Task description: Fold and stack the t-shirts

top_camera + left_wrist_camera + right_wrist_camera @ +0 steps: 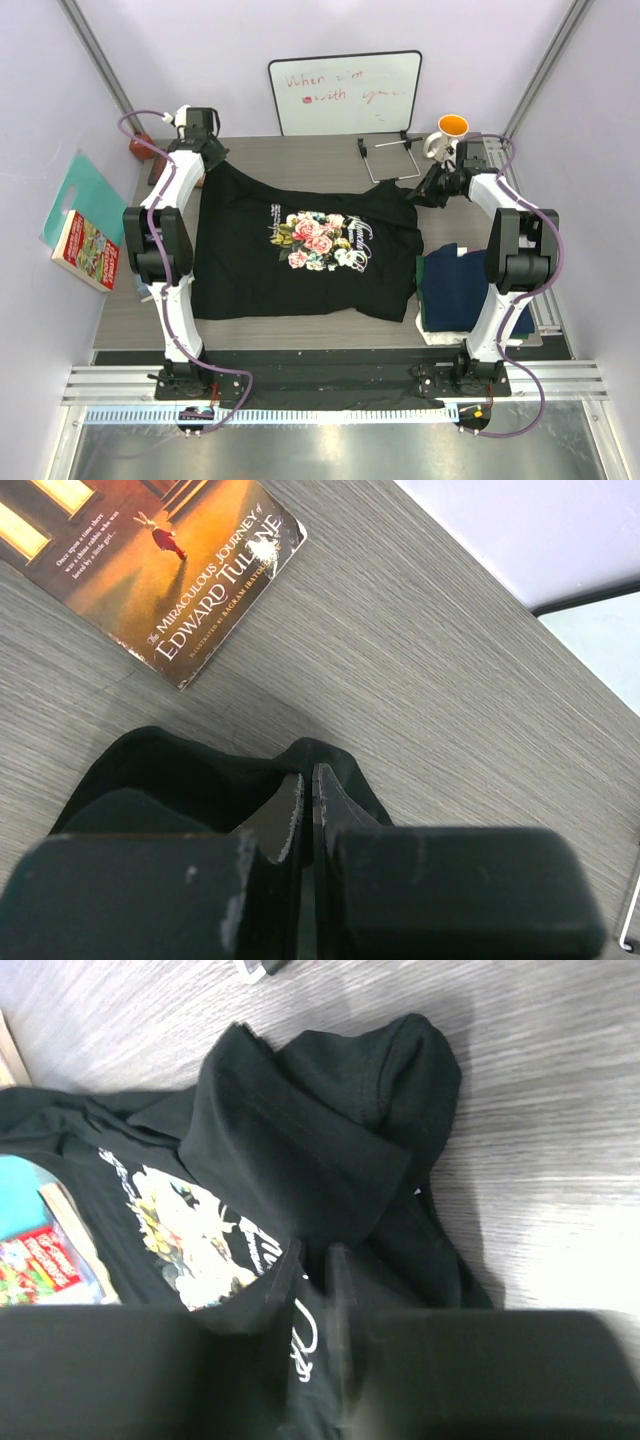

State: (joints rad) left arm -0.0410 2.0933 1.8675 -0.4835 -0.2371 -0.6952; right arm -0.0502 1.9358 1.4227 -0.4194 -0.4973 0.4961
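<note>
Across the grey wood-grain counter [280, 150] lies the large black cloth t-shirt [300, 255], floral print up. Both arms reach its far corners, left gripper [308, 800] and right gripper [312, 1270] each pinching its cloth.

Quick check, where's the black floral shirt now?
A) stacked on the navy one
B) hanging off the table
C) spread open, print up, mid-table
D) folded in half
C: the black floral shirt lies spread print up mid-table, with the left gripper and right gripper pinching its far side and the navy shirt beside it.
</note>
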